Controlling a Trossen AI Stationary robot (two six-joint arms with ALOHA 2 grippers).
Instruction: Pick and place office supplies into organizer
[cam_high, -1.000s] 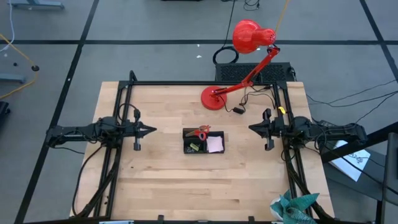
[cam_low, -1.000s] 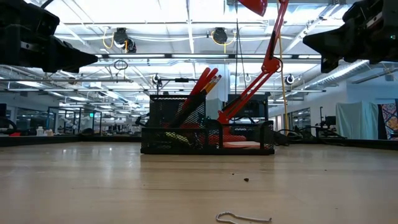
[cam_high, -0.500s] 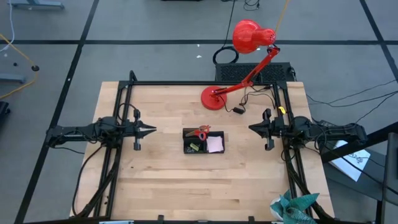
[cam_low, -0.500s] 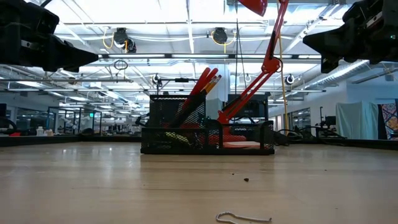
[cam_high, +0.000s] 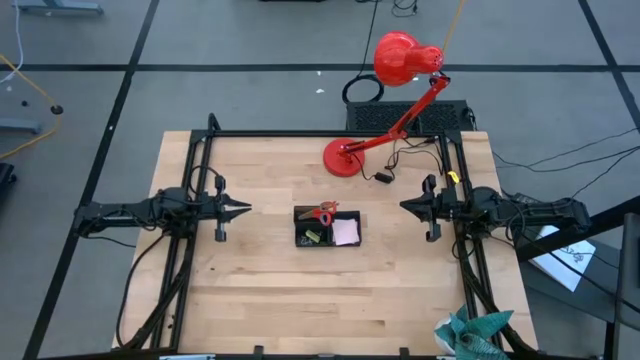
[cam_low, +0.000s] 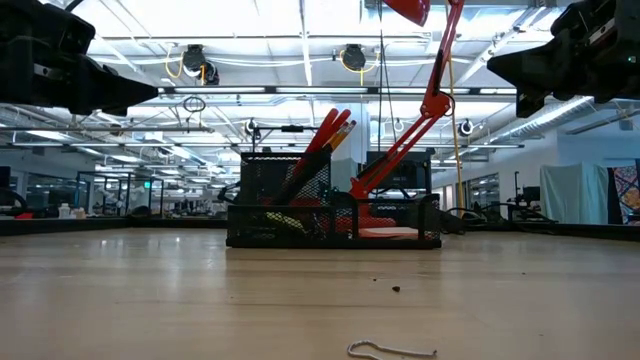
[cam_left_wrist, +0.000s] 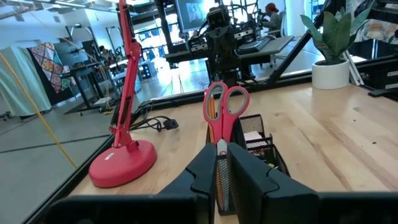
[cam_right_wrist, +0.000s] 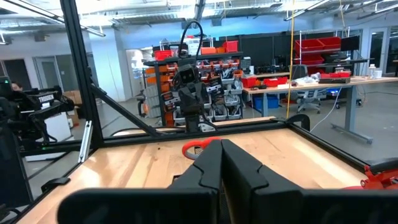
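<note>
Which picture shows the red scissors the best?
The left wrist view: the scissors stand handles-up in the organizer, close and clear. The high view shows only a small red spot; the low view shows red handles slanting above the mesh; the right wrist view shows just a red loop behind the end effector.

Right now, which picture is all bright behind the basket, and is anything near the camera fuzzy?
Low view: bright ceiling lights glare behind the organizer, so it and the scissors look dark. The bent wire near the camera is slightly soft. High view: even light, faint shadows.
</note>
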